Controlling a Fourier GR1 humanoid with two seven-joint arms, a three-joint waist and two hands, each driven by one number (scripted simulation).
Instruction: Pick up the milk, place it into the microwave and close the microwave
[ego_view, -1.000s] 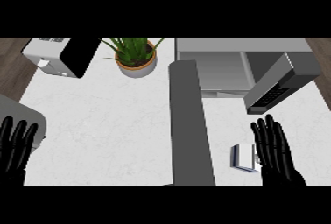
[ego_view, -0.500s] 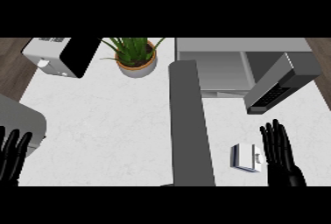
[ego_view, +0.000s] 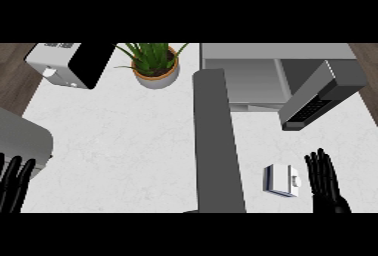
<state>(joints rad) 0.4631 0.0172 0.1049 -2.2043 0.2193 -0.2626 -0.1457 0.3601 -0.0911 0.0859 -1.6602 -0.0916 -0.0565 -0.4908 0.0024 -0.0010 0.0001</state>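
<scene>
White milk (ego_view: 282, 180) lay on my tabletop (ego_view: 125, 135) just left of my right hand (ego_view: 325, 180), fingers (ego_view: 319, 167) straight, holding nothing.

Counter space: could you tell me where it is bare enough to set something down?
Widest bare patch: left of the grey divider, below the plant. Crowded: right side, where the milk lies beside the right hand.
</scene>
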